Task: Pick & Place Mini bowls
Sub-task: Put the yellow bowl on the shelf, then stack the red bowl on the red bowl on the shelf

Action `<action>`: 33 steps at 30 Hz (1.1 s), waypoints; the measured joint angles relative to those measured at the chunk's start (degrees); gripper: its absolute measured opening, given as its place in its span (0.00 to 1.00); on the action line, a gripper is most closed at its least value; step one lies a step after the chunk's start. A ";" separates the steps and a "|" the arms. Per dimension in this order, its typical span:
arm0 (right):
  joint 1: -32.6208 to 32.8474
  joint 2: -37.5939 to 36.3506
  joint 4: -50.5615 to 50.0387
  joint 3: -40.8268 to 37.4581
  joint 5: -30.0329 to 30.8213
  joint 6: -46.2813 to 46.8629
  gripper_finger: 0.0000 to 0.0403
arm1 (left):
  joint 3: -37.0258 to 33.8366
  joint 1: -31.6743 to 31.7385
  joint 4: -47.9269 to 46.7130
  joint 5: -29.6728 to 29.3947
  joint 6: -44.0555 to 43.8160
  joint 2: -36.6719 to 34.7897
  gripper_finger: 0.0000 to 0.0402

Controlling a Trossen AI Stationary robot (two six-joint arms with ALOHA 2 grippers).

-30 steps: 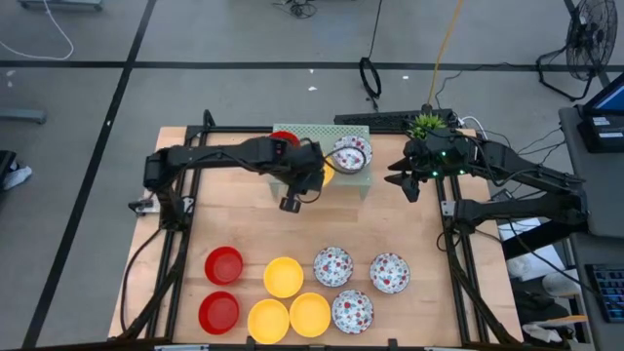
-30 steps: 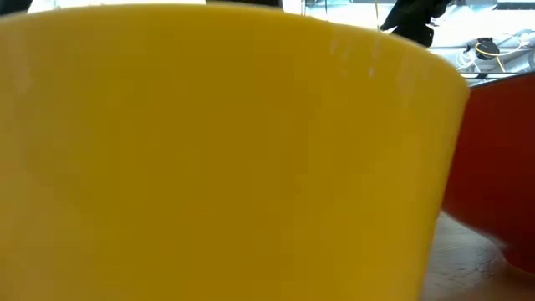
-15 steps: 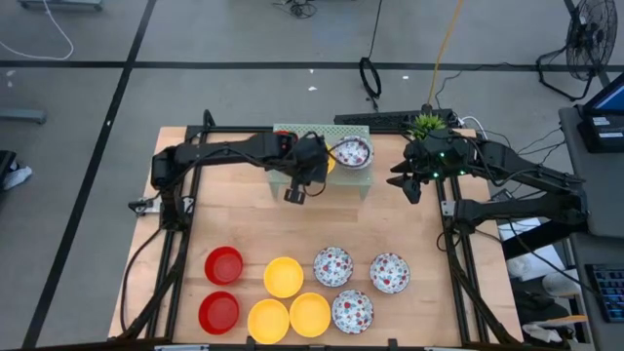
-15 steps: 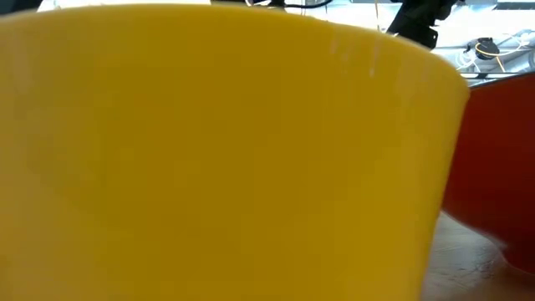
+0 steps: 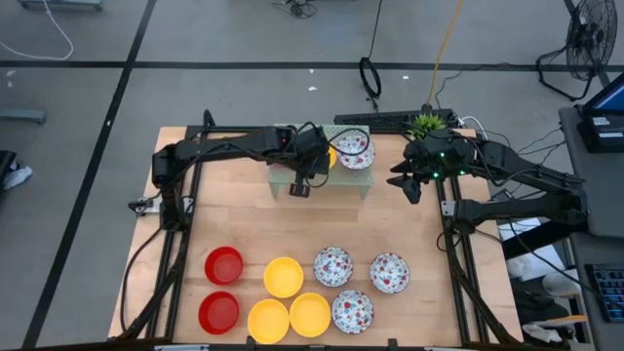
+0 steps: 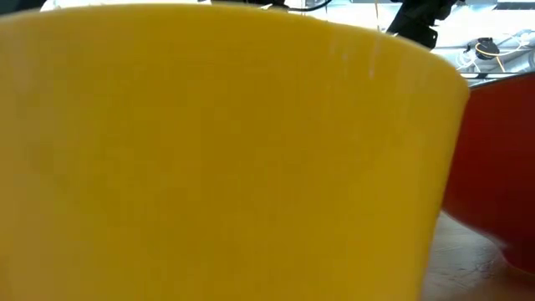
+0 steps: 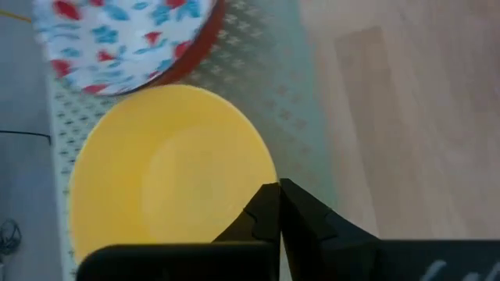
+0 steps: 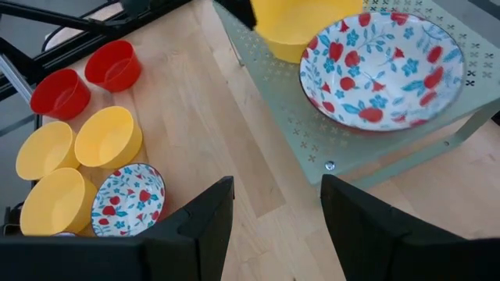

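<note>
Left pincer (image 7: 279, 204) — fingers pressed together, seemingly on the yellow bowl's (image 7: 172, 183) rim — over the rack (image 5: 341, 183).

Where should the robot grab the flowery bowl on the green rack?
On its thin raised rim, from above: the white floral-speckled bowl sits upright and open on the pale green mesh rack. Probably the side facing away from the neighbouring yellow bowl.

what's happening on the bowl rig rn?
The left pincer is over the pale green mesh rack at the table's far edge, shut on the rim of a yellow mini bowl, right next to the floral bowl already on the rack. The right pincer waits open beside the rack. Eight more bowls sit on the table's near side: two red, three yellow, three floral.
</note>
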 joint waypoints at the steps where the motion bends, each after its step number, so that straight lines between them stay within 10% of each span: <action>1: 0.00 0.00 0.00 0.00 -0.02 0.00 0.45 | 0.00 0.25 0.70 -0.02 0.02 0.00 0.01; 20: 0.00 0.02 -0.20 -0.02 -0.04 -0.33 0.45 | 5.50 -2.68 -1.29 -4.96 -1.47 -0.91 0.27; 33: 0.02 0.02 -1.75 -0.02 -0.06 -1.81 0.45 | 15.39 -16.88 -16.92 7.54 -7.96 -2.70 0.36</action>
